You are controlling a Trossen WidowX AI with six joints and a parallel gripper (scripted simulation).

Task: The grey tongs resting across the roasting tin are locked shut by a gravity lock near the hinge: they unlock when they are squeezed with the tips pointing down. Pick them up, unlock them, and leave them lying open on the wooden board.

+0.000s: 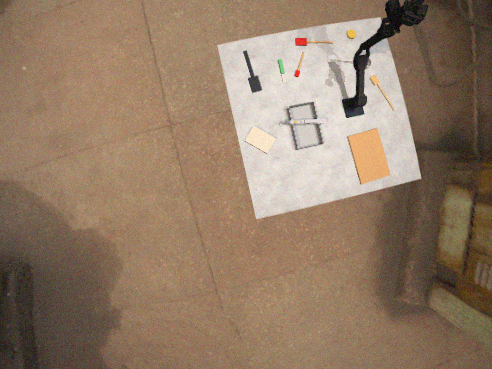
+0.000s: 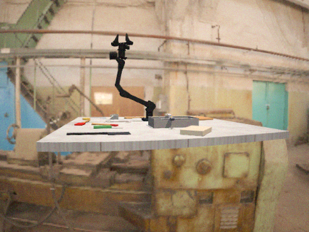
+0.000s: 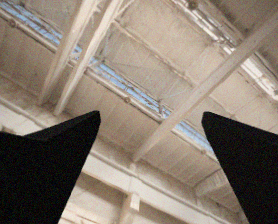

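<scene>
The grey tongs (image 1: 305, 122) (image 2: 170, 117) rest across the roasting tin (image 1: 294, 139) (image 2: 185, 122), spanning its long walls and overhanging both sides. They look narrow and closed; the lock is too small to make out. The wooden board (image 1: 368, 156) (image 2: 205, 118) lies flat on the table, to the tin's right in the top view. My gripper (image 2: 122, 35) (image 3: 150, 116) is open and empty, raised high above the table with its fingers pointing up. It is far from the tongs, and the wrist view shows only the ceiling between the fingers.
A cream block (image 1: 260, 140) (image 2: 195, 131) lies beside the tin. A black spatula (image 1: 254, 83), a green-handled tool (image 1: 281, 66), two red-headed tools (image 1: 300, 41) (image 1: 297, 73), a yellow disc (image 1: 351, 34) and a wooden spatula (image 1: 375, 80) lie around. A pale utensil lies partly under the arm.
</scene>
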